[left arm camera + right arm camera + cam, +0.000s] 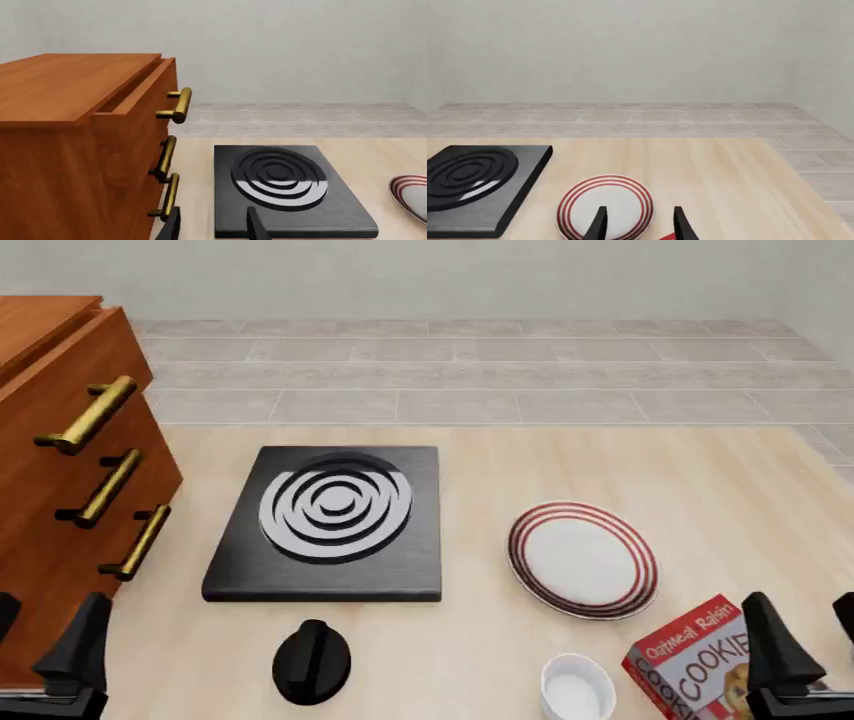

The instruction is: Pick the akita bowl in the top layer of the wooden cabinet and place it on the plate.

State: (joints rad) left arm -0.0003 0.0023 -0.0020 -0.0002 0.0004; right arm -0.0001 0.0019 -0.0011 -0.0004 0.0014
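The wooden cabinet (54,500) stands at the table's left edge. Its top layer (137,102) is pulled out a little, leaving a narrow gap behind the drawer front under the brass handle (177,105). The akita bowl is hidden; nothing of it shows through the gap. The plate (583,560), white with red rings, lies right of centre and also shows in the right wrist view as plate (606,200). My left gripper (40,645) hangs open near the front left by the cabinet's lower drawers. My right gripper (811,640) is open at the front right, empty, short of the plate.
A black square stove (327,520) with white rings lies between cabinet and plate. Near the front edge sit a black rounded object (311,662), a plain white small bowl (577,688) and a red cookie box (694,660). Grey tiled floor lies beyond the table's far edge.
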